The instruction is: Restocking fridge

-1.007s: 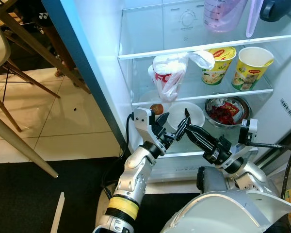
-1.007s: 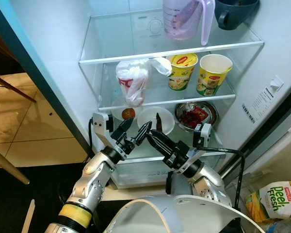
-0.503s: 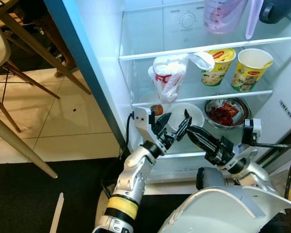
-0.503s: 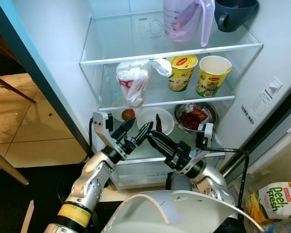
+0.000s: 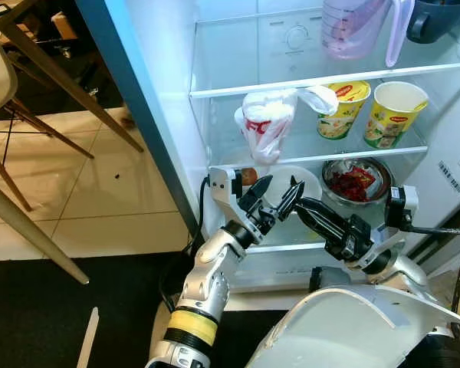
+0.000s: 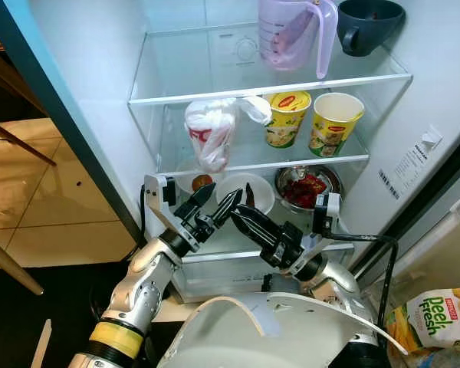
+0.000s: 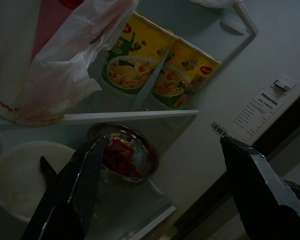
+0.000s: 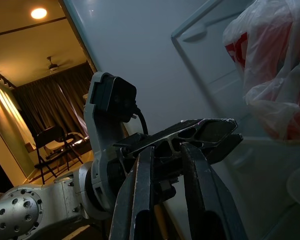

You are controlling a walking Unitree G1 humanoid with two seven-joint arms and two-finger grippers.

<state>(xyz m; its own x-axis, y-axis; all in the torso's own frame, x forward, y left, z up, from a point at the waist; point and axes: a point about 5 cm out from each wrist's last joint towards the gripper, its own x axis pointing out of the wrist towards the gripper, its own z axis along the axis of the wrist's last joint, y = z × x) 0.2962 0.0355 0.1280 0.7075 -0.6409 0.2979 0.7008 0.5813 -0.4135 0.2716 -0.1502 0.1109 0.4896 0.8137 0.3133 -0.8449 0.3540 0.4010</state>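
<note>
Fridge [image 5: 169, 115] open in the left eye view: left gripper [image 5: 277, 195] fingers spread, empty, before white bowl [image 5: 310, 178]. Left wrist view: steel bowl [image 7: 125, 152] under noodle cups [image 7: 155, 70]. Right wrist view: right gripper [image 8: 167, 165] fingers nearly together, empty.

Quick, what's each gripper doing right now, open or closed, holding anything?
Left gripper: open, holding nothing, in front of the fridge's lower shelf.
Right gripper: fingers close together, nothing visible between them, beside the left gripper.
</note>
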